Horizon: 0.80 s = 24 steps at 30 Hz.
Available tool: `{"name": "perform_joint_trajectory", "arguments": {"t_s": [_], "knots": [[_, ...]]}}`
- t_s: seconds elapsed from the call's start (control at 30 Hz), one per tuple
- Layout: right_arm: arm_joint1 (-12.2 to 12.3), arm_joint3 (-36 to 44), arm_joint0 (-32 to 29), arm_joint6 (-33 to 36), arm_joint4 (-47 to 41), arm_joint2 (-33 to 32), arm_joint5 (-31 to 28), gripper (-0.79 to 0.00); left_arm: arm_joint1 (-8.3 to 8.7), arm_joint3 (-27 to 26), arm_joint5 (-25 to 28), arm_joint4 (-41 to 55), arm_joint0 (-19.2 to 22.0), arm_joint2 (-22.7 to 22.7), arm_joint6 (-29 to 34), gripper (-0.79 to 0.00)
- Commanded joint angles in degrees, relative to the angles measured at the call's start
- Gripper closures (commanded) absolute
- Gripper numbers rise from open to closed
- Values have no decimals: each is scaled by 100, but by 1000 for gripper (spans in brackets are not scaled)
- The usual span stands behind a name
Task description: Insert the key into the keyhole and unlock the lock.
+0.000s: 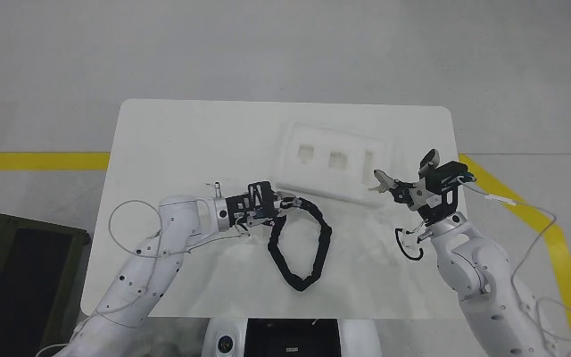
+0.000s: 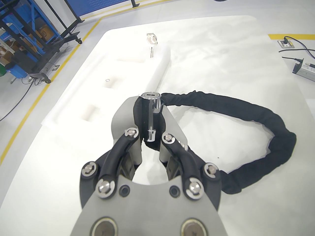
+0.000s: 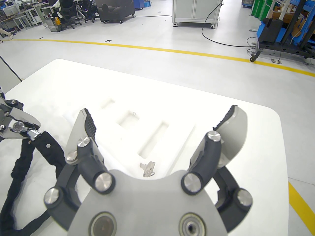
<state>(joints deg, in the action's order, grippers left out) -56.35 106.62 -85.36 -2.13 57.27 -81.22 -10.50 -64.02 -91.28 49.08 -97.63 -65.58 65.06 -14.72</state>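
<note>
Left gripper (image 2: 149, 106), its arm stretched well above the white surface (image 1: 178, 143), pinches the chrome cylinder lock (image 2: 150, 119) of a black fabric-sleeved chain loop (image 2: 246, 106), keyhole end pointing away from the wrist. Right gripper (image 3: 159, 112) hovers spread wide above the small silver key (image 3: 147, 169), which lies on the white foam tray (image 3: 182, 136) beside its three rectangular recesses.

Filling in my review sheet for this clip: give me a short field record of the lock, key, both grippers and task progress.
lock: chrome lock cylinder clamped in left gripper
keyhole: keyhole empty
chain: black sleeved chain looped on the table
key: key lying on an end of the white foam tray
right gripper: right gripper open above the key, holding nothing
progress: key not yet grasped or inserted
</note>
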Motion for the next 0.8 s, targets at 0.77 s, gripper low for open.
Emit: {"name": "perform_joint_trajectory", "arguments": {"t_s": [0.77], "knots": [[59,613,519,5749,-3861,-820,702,-785,17,-12,-23,-54,-41,-24,-91,0]]}}
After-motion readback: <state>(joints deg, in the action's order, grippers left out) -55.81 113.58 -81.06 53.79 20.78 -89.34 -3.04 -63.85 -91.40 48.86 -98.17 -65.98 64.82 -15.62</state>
